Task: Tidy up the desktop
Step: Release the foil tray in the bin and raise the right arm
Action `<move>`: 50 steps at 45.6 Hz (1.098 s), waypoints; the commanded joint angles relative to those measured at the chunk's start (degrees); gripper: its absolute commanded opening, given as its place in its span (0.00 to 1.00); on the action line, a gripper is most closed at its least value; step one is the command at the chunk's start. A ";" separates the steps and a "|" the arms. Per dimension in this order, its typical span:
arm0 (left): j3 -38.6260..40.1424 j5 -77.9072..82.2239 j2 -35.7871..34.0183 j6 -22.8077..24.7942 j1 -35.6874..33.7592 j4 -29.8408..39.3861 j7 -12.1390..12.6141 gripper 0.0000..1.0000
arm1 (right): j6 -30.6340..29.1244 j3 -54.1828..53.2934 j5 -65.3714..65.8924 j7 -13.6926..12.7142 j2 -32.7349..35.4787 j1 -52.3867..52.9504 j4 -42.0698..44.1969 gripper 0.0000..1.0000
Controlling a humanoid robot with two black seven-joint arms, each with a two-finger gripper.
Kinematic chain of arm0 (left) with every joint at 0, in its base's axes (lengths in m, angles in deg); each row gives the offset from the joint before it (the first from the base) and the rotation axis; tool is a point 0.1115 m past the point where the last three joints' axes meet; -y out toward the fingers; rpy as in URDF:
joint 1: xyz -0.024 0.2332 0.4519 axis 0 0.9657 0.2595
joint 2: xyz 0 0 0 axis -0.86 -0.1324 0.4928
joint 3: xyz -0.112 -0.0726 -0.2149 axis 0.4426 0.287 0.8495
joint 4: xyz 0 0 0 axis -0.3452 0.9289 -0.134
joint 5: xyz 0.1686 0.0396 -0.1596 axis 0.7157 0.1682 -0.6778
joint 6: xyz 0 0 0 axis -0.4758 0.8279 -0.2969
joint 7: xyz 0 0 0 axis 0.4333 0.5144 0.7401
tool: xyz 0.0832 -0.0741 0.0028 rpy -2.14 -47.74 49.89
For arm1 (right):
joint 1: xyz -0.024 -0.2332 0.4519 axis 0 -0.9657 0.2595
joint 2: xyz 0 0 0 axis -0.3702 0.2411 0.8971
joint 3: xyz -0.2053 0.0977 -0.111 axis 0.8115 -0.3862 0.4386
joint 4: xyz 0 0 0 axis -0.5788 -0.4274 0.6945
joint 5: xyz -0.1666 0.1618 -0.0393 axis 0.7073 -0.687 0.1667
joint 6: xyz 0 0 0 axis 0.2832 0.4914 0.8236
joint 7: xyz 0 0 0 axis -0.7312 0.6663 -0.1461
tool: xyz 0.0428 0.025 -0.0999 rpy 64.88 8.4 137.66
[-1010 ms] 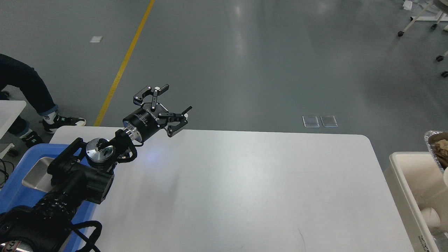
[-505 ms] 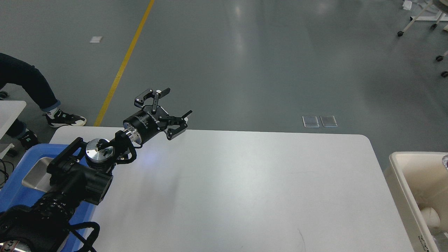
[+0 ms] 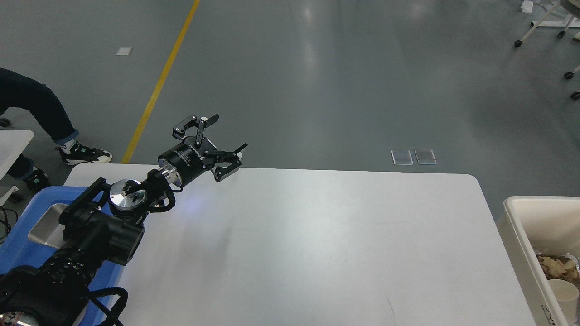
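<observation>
The white desktop (image 3: 308,244) fills the lower middle of the head view, and its top is bare apart from my arm. My left gripper (image 3: 224,133) is open and empty, held above the desktop's far left edge with its fingers pointing up and away. My right gripper is out of view.
A blue plastic tray (image 3: 20,246) holding a metal dish (image 3: 47,226) lies at the left edge under my left arm. A cream bin (image 3: 525,235) at the right holds a foil tray of scraps (image 3: 556,267) and a white cup (image 3: 563,292). A person's legs (image 3: 41,113) stand at far left.
A foil tray of scraps seen above the bin at the right edge a second ago now lies inside the bin. My left gripper has dropped slightly and drawn back a little.
</observation>
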 commanded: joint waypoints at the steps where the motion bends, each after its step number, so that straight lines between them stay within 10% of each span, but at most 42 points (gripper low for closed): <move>1: -0.06 0.09 -0.11 0.00 -0.32 0.00 0.09 0.98 | -0.10 -0.15 0.72 0.21 2.35 3.99 1.97 1.00; 19: 0.03 1.76 -2.84 0.79 -1.37 0.09 0.44 0.98 | -1.94 -1.64 -0.24 -0.05 -8.79 37.21 11.82 1.00; 33: 0.03 1.76 -2.66 0.88 -1.20 0.08 0.44 0.98 | -4.41 -34.15 -1.03 0.04 -27.87 33.36 11.56 1.00; 50: 0.91 1.41 0.15 0.97 -0.41 0.00 0.35 0.98 | -8.80 -37.77 -1.21 2.06 -45.62 30.11 11.38 1.00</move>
